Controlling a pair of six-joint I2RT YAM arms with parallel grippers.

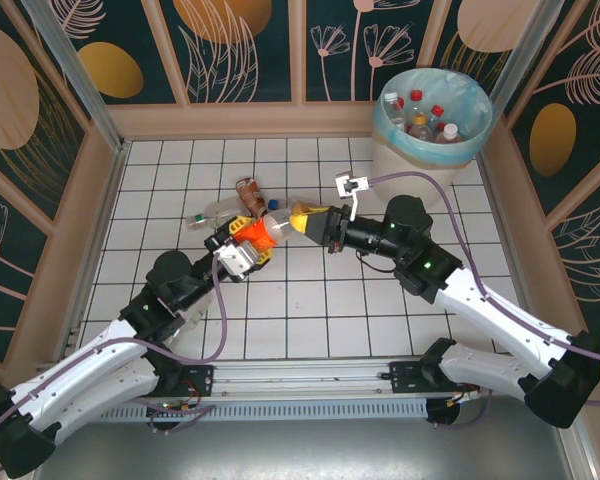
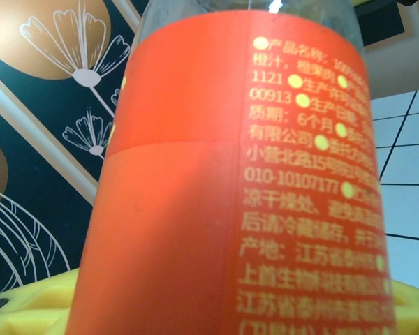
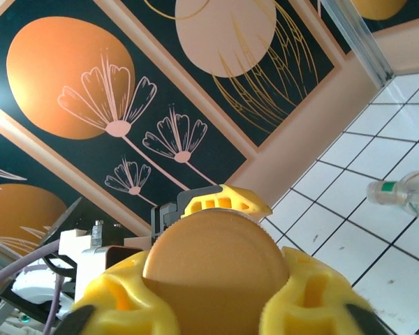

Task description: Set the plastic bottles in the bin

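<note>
Left wrist view had the clear plastic bottle with the orange label (image 2: 230, 181) right against the lens. Its printed sleeve was smooth and glossy, and yellow fingers (image 2: 28, 307) showed at the bottom corners. From above, the left gripper (image 1: 242, 246) was clamped partway closed round that bottle's body. In the right wrist view the right gripper (image 3: 216, 286) was pinched tight on a round tan disc (image 3: 213, 251), by my reading the bottle's cap end. Both arms therefore held one bottle, just toward 11 o'clock from the middle of the white tiled table (image 1: 310, 300).

I judged the bottle light and thin-walled. It would likely dent under a hard squeeze, and the slick sleeve could slide in the pads. The cap and neck looked the stiffest place to hold it, and mid-label on the body the next best.

Farther off at 11 o'clock, a clear bottle with a green-and-white neck band (image 1: 218, 208) lay on its side. A brown-labelled bottle (image 1: 250, 188) lay just beyond it. At 1 o'clock, well apart from the grippers, stood the round cream bin with a light blue liner (image 1: 390, 160). It held several bottles with red and white caps (image 1: 425, 118), standing cap-up.
</note>
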